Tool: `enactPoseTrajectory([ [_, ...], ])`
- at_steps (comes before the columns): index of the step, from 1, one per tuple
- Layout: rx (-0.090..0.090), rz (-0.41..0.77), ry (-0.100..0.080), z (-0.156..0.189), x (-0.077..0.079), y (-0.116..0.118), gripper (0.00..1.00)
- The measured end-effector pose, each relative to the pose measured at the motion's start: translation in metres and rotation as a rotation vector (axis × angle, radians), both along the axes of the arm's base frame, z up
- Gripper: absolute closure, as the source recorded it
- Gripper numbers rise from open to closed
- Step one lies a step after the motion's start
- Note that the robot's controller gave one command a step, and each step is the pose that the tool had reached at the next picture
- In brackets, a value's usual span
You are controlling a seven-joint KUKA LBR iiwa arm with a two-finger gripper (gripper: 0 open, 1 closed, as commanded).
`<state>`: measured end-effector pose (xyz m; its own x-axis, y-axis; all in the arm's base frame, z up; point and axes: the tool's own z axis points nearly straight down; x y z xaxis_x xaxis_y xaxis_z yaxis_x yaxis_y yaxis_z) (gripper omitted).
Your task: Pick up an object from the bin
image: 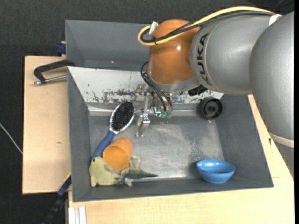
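Note:
My gripper [141, 124] hangs under the orange wrist cover over the back middle of the bin, just above the floor. Directly to its left lies a hairbrush [120, 117] with a black bristle head and a blue handle that runs down to the left. The brush head is close beside the gripper, and nothing shows in its grasp. An orange cup [117, 155] lies on its side further forward, at the end of the brush handle.
A yellow-green plush toy [103, 174] with a small green figure [138, 174] lies in the front left corner. A blue bowl [215, 170] sits front right. A black wheel-like object [210, 108] rests against the back wall on the right.

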<state>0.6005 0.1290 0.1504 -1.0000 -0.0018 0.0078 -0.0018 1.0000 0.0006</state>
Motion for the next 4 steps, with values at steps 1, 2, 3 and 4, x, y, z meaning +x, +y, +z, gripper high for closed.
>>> enactPoseTrajectory([
  [1, 0.009, 0.206, -0.048, -0.061, 0.002, 0.040, 0.00],
  [2, 0.013, 0.205, -0.057, -0.058, 0.004, 0.041, 1.00],
  [3, 0.006, 0.221, -0.022, 0.020, 0.002, 0.078, 1.00],
  [4, 0.003, 0.219, -0.023, 0.203, -0.002, 0.067, 1.00],
])
